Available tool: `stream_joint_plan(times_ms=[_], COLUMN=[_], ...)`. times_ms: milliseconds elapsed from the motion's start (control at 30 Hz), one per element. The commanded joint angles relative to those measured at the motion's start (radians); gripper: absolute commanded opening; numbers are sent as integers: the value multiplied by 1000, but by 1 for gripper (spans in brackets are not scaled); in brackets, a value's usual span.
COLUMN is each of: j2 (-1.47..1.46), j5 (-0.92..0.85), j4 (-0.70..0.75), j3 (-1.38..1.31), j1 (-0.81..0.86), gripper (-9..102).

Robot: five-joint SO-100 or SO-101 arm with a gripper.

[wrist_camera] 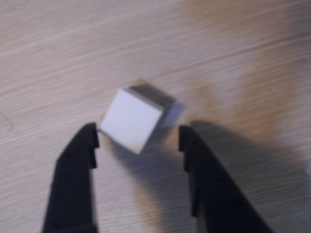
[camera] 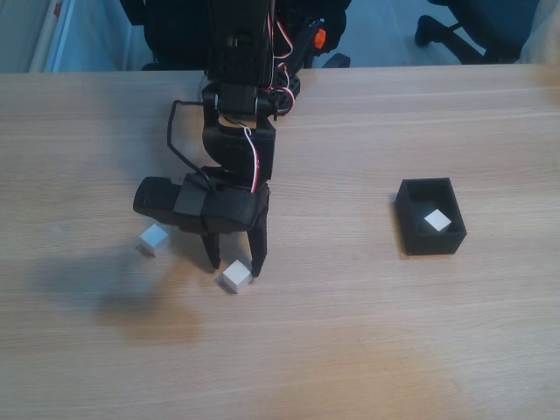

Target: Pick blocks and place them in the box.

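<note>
Lying skewed between the parted, empty jaws of the gripper (camera: 235,265), toward the desk's near edge, a block (camera: 236,276) could be twisted or squeezed out on closing. Another block (camera: 154,238) sat beside it; farther off, the box (camera: 412,234) toward the right edge held a third (camera: 437,220).

Black arm (camera: 236,131), red-and-white cables (camera: 254,162), orange detail (camera: 319,38)

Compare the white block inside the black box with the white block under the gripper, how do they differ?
The boxed block lies inside the box, walled in; the block under the gripper sits on the bare table. The open gripper straddles the table block; nothing is near the boxed one. Both are small plain white cubes.
</note>
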Motion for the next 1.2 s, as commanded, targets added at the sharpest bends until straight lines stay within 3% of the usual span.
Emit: stream_joint_plan(times_ms=[0, 733, 933, 1167], j2=[-14, -28, 114, 348], j5=[3, 21, 60, 72], j4=[-20, -32, 78, 282], j3=[-67, -115, -124, -129], j1=[-8, -12, -78, -310], gripper=[17, 1, 0, 0])
